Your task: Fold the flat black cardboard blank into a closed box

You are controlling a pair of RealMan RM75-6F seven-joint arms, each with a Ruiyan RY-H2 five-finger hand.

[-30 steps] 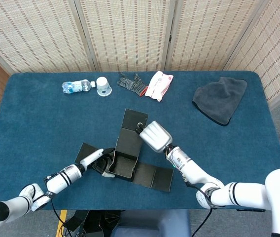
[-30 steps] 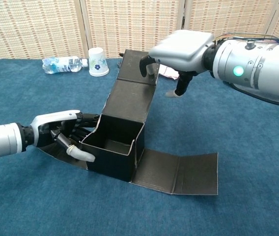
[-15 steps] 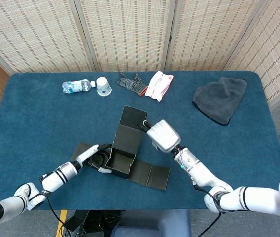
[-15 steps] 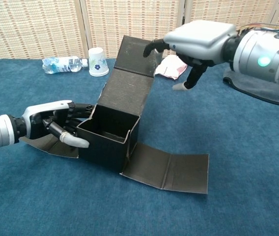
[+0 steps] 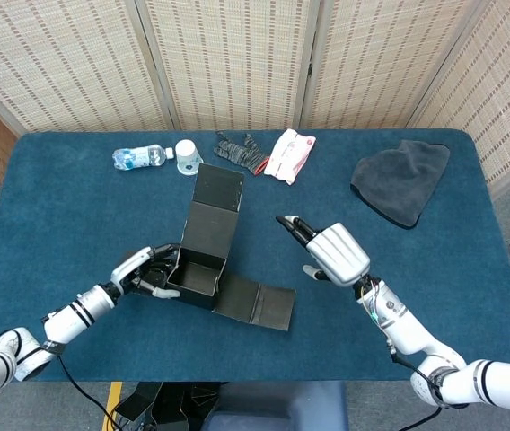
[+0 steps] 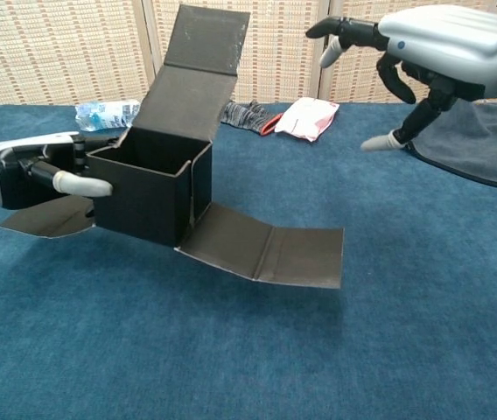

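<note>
The left hand (image 6: 34,169) grips the half-formed black cardboard box (image 5: 197,274) at its 9 o'clock wall, steadying it; the right hand (image 6: 423,52) hovers released at 3 o'clock, clear of the upright lid flap (image 6: 198,54).

Bare table (image 5: 470,269) lies below the right hand (image 5: 334,252); the box's raised flap (image 6: 198,66) stands clear of it to the left.

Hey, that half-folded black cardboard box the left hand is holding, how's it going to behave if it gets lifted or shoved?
The black cardboard box probably stays light: the left hand alone seems to hold it tilted off the table. Its unfolded side flap hangs unsupported and will likely swing. The tall lid panel could flop over.
</note>
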